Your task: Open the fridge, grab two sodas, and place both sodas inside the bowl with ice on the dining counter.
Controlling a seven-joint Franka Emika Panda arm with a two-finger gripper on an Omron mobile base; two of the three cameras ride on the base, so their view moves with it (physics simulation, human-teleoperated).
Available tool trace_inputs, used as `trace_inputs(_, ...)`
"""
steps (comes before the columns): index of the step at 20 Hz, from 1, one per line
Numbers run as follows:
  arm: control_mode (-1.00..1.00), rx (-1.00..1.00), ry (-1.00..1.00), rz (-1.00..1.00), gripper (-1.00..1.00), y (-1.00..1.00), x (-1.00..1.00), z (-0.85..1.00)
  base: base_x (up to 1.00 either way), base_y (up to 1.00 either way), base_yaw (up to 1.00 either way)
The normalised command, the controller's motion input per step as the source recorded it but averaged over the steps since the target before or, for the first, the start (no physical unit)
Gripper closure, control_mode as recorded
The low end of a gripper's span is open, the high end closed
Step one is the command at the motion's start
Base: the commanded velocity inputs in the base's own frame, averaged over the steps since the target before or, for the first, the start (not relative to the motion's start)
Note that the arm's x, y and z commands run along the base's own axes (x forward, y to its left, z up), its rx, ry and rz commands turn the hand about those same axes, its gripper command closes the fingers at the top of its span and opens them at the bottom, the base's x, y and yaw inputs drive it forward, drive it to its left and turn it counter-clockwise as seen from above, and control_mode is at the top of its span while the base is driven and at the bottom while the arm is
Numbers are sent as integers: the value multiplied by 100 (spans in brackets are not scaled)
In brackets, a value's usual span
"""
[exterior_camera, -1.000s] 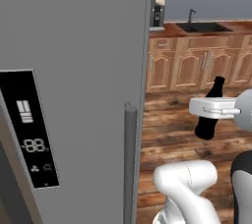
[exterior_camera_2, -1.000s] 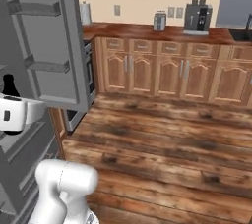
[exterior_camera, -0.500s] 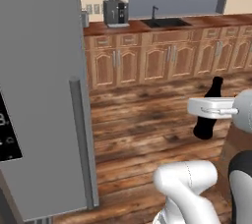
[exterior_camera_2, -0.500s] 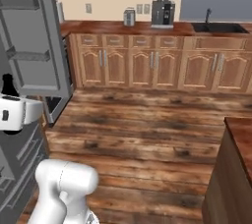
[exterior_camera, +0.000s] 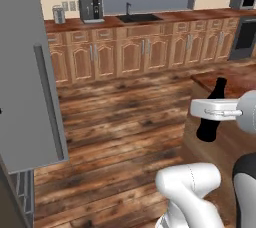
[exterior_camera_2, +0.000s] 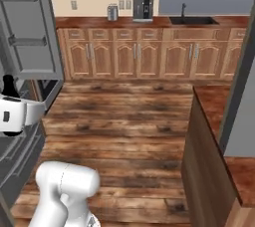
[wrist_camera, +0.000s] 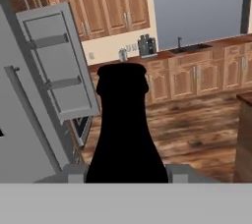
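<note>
My gripper (exterior_camera: 213, 110) is shut on the soda, a slim black cola bottle (exterior_camera: 212, 122), and holds it upright in front of the arm. In the hand view the bottle (wrist_camera: 125, 134) rises between the fingertips of the gripper (wrist_camera: 125, 175); in the right base view its black cap (exterior_camera_2: 7, 83) pokes above the hand. The fridge stands open at the left, its grey door (exterior_camera: 27, 82) hanging out, and the inner door shelves (exterior_camera_2: 27, 32) show. A corner of the dining counter (exterior_camera: 222, 79) lies just behind the bottle, with its reddish top (exterior_camera_2: 211, 102) at the right. The bowl with ice is out of view.
Wood cabinets (exterior_camera: 125, 52) with a sink (exterior_camera: 139, 18) and a coffee machine (exterior_camera: 91, 9) line the back wall. A dark wall oven (exterior_camera: 246, 38) is at the far right. Open plank floor (exterior_camera_2: 124, 121) lies between fridge and counter. A grey panel (exterior_camera_2: 241, 86) crosses the right edge.
The whole picture has swung: the base turned away from the fridge, which slid off to the left, and the dining counter came into view. The bottle stays in the gripper.
</note>
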Motion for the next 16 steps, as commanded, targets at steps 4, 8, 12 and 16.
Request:
trace_inputs(4,100,0,0,0,100,0,0,0,-100,-49,-21)
trace_inputs(8,100,0,0,0,100,0,0,0,-96,-72,-18)
trace_inputs(12,100,0,0,0,100,0,0,0,-55,-99,-10)
trace_inputs(16,100,0,0,0,100,0,0,0,-37,-100,-7)
